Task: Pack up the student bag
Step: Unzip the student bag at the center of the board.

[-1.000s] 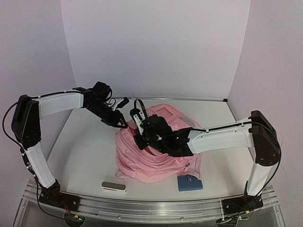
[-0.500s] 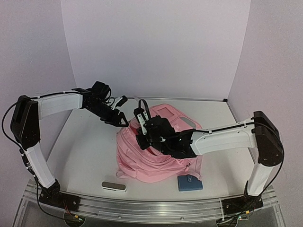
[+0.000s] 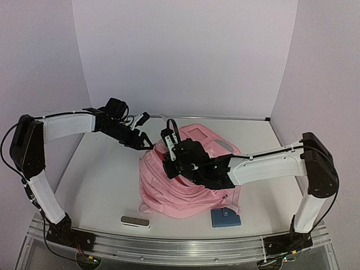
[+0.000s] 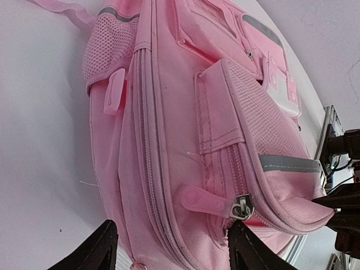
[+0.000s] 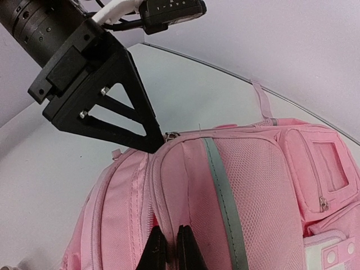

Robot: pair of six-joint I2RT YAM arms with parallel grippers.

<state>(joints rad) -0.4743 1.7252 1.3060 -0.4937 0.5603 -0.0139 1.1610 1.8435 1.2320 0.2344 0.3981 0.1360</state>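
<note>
The pink student bag (image 3: 188, 194) lies in the middle of the table. It fills the left wrist view (image 4: 185, 112) and the right wrist view (image 5: 253, 191). My left gripper (image 3: 144, 142) is open at the bag's far left end. Its fingers (image 4: 243, 247) straddle a pink zip pull (image 4: 209, 201) without touching it. My right gripper (image 3: 169, 164) is shut on a fold of the bag's pink fabric (image 5: 170, 239) beside an open zip seam. The left gripper's black finger (image 5: 147, 135) shows there, next to the metal zip slider (image 5: 171, 135).
A blue wallet (image 3: 226, 217) lies at the bag's near right corner. A flat grey case (image 3: 135, 221) lies near the front edge to the left. White walls close in the back and sides.
My left gripper has moved a little right, closer to the bag's end. My right gripper has shifted slightly to the right while still pinching the fabric.
</note>
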